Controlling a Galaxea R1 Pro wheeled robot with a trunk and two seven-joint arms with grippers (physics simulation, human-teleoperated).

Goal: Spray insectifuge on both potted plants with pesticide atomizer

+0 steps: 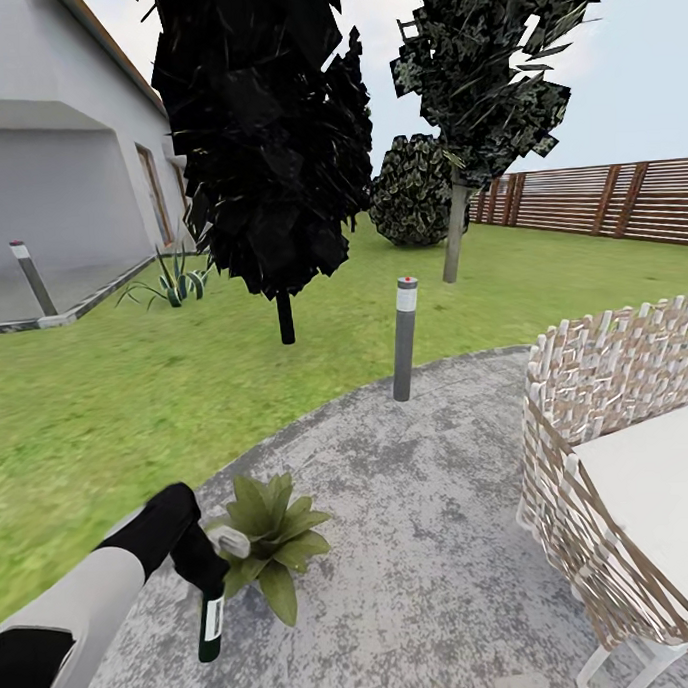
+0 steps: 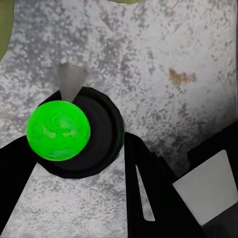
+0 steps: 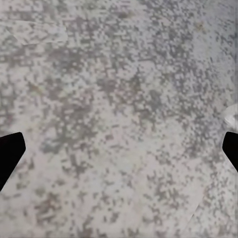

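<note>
One wrist view shows atomizer (image 2: 74,131) top green.

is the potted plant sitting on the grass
No, the potted plant stands on the grey paved patio, just inside its edge by the lawn.

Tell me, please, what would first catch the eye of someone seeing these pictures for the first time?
Probably the left gripper at the lower left of the head view, holding the dark pesticide atomizer beside a potted plant on the grey patio. The left wrist view is odd too: a bright green ball sits on the bottle's round black end. Behind, a very dark tree looms over the lawn, with a grey bollard at the patio's edge.
</note>
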